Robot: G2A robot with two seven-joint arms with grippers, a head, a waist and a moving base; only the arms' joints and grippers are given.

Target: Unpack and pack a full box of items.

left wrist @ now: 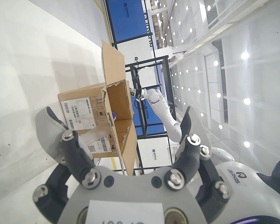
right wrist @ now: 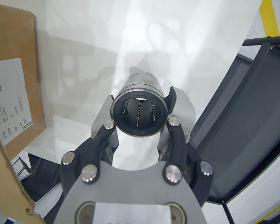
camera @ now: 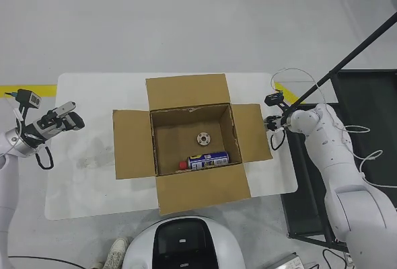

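**Right gripper clamping a steel bearing beside the open box**

The white rectangular table (camera: 84, 191) is carrying a brown cardboard box (camera: 185, 94), which is sitting at its middle with all four flaps spread. The left gripper (left wrist: 119, 114) is hovering over the table's left edge, fingers wide apart and empty. The right gripper (right wrist: 141, 97) is pinching a silver cylindrical steel bearing (right wrist: 142, 85) just beside the box's right flap. Inside the box, a blue printed can (camera: 208, 161) is lying near a small round metal ring (camera: 203, 138).

Beside can (camera: 208, 161), red item (camera: 182, 163) too small to identify, box (right wrist: 14, 36) cropped in right wrist view
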